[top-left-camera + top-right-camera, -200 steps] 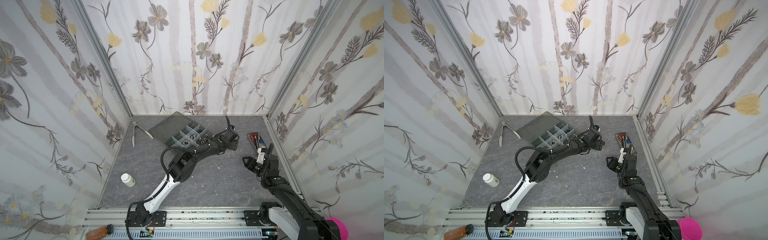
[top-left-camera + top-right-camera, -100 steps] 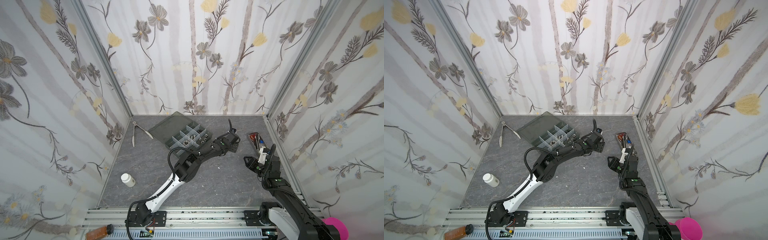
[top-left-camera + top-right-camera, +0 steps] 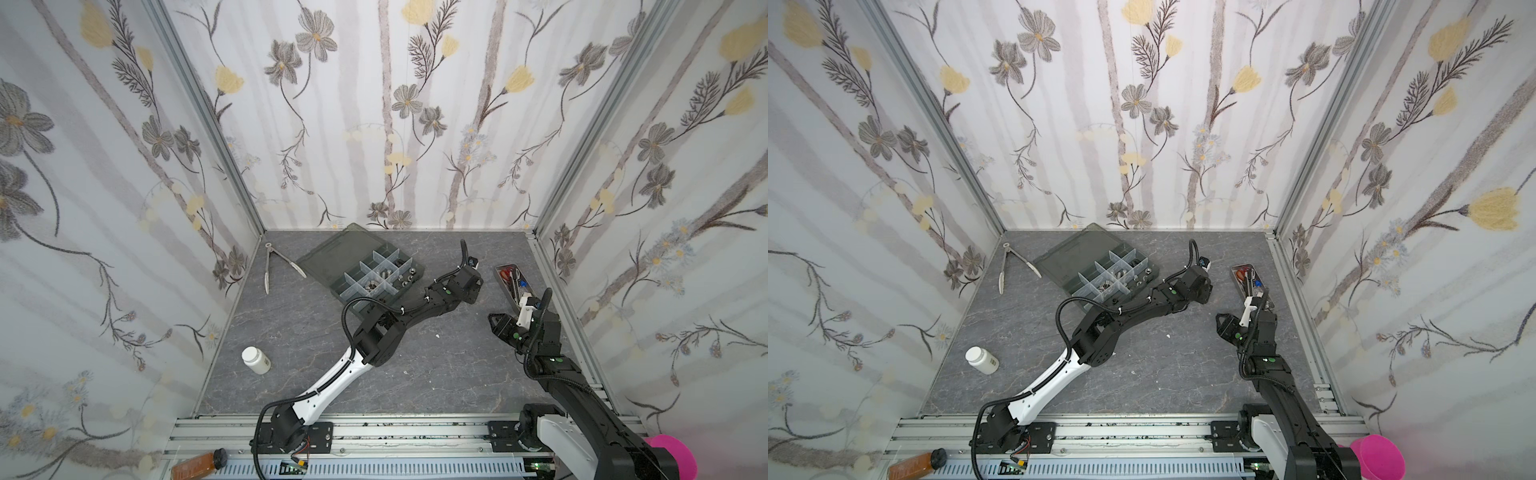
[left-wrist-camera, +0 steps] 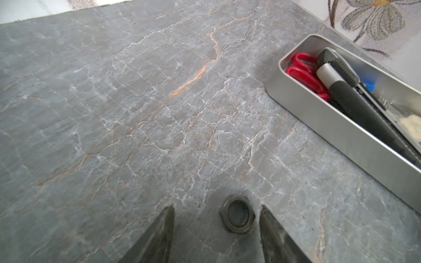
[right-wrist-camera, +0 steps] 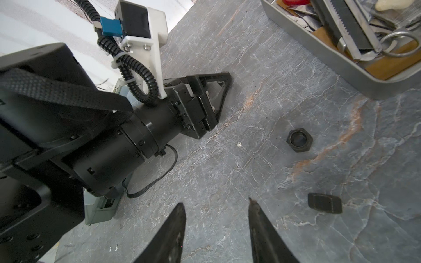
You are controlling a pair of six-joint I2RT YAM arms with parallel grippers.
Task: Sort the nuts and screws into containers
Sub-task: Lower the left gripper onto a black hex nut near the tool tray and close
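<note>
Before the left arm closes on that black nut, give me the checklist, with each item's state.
1. Nut between the left gripper jaws: ok; it lies flat on the table between the tips, nearer one.
2. Jaws wide enough: ok; table shows on both sides of the nut.
3. Tips down at nut height: cannot tell.
4. Metal tray clear of the jaws: ok; it stands off to one side.
5. Right gripper out of the way: ok; open, empty, apart from the left gripper.
6. Organizer box ready: ok; lid folded back, compartments uncovered.
</note>
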